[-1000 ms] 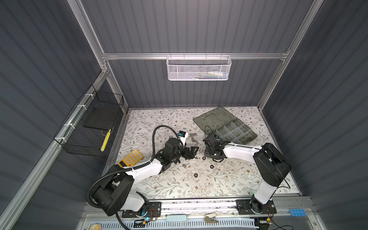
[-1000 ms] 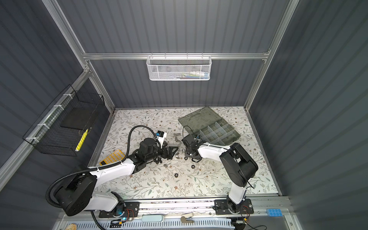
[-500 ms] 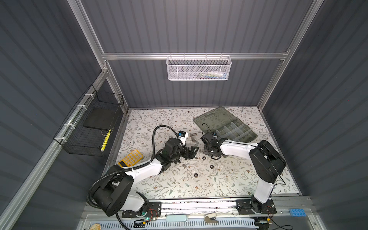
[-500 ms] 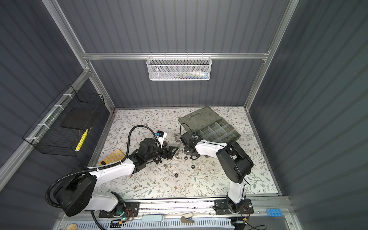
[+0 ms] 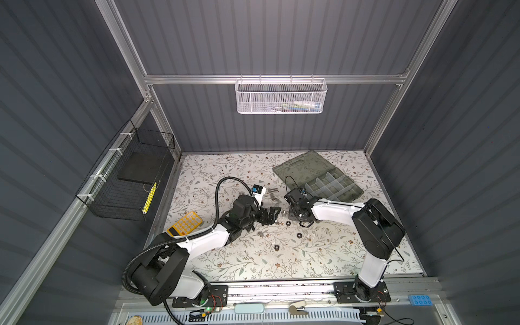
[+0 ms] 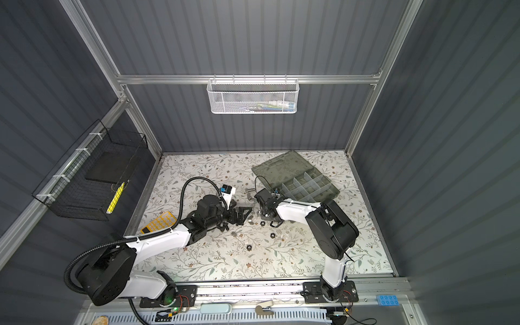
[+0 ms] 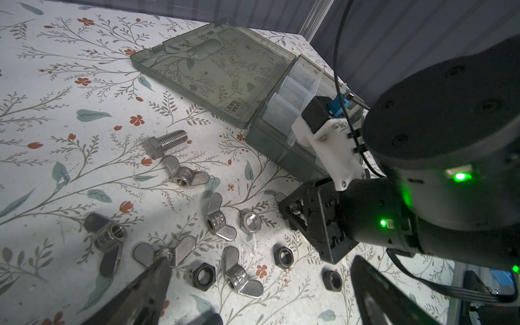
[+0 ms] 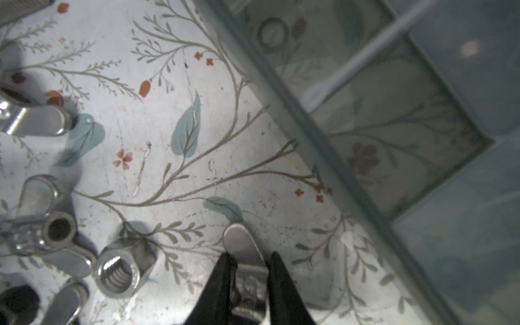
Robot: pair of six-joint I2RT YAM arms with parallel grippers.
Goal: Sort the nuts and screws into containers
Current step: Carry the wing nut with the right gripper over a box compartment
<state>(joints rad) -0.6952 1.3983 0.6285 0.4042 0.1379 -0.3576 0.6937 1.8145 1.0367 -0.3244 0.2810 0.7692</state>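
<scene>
My right gripper [image 8: 250, 257] is closing on a silver wing nut [image 8: 239, 239] that lies on the floral mat, beside the organizer case [image 8: 394, 140] whose containers [image 7: 284, 112] stand open. A silver hex nut [image 8: 121, 273] and another wing nut [image 8: 53, 228] lie close by. My left gripper [image 7: 260, 263] is open, low over several nuts: black hex nuts [image 7: 204, 276] [image 7: 282, 256] and wing nuts [image 7: 242, 278]. Neither fingertip [image 7: 163, 261] touches a wing nut. A silver screw [image 7: 164, 142] lies farther off. In both top views the grippers [image 5: 271, 215] [image 5: 298, 218] nearly meet mid-mat.
A yellow calculator [image 5: 185, 224] lies at the mat's left edge. A black wire basket [image 5: 126, 180] hangs on the left wall and a white mesh basket [image 5: 280, 97] on the back rail. More black nuts [image 5: 298, 234] [image 5: 277, 247] lie toward the front.
My right gripper has shifted slightly left and away, and its jaws are closing on the silver wing nut. The left arm has not moved.
</scene>
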